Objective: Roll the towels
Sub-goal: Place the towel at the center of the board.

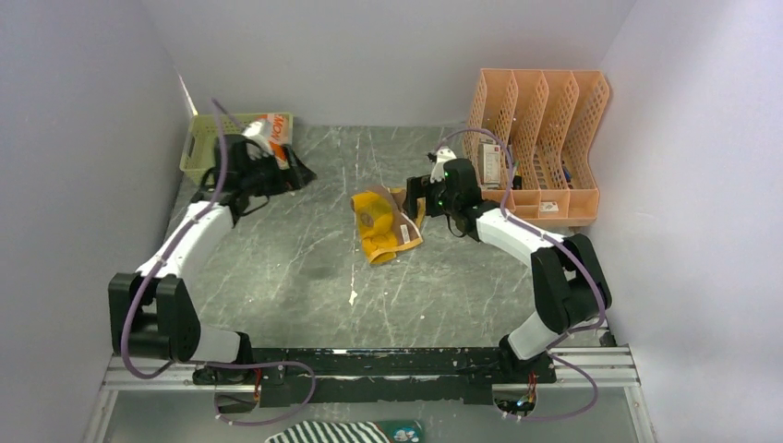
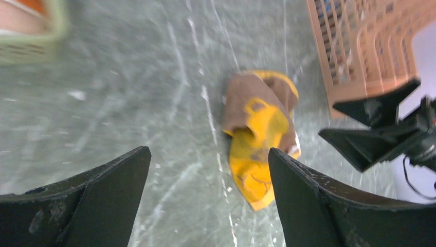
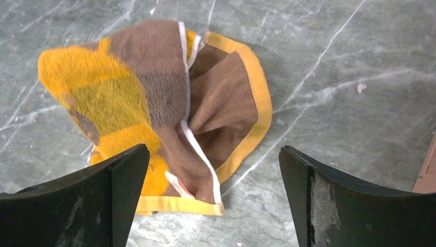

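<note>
Crumpled yellow-and-brown terry towel (image 1: 386, 224) lies mid-table, at nine o'clock from the spread, empty right gripper (image 1: 420, 196); left gripper (image 2: 208, 154) equally spread. Only the right wrist view resolves its looped weave.

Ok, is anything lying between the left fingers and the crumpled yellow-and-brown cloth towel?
No: only bare grey marbled tabletop separates the left fingers from the yellow-and-brown cloth towel, clearest in the left wrist view.
</note>
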